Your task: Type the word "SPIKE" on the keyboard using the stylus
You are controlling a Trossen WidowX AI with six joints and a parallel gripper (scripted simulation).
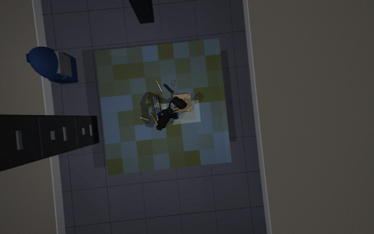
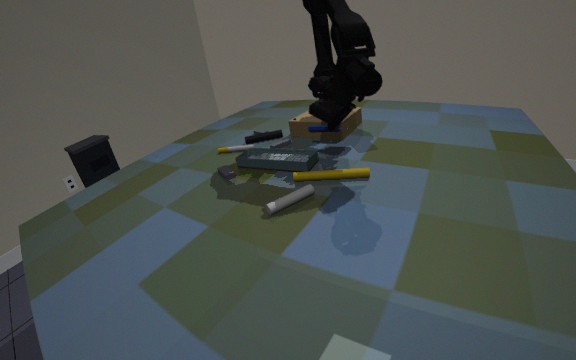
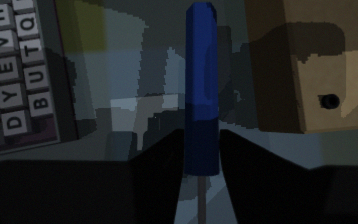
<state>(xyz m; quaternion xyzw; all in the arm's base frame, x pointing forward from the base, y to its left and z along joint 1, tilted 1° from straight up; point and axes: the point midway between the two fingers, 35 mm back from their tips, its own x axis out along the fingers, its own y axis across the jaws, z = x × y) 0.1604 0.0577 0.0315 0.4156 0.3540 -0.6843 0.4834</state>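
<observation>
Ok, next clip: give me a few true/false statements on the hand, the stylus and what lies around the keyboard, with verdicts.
1. The hand is shut on the blue stylus. True.
2. The stylus tip is pressing a key on the keyboard. False: in the wrist view the keyboard sits off to the left and the stylus is not over its keys.
3. A yellow marker lies on the desk beside the keyboard. True.
4. The wooden block stands on top of the keyboard. False: it rests on the desk behind the keyboard, apart from it.
5. The grey cylinder is held in the hand. False: it lies loose on the desk in front of the keyboard.
</observation>
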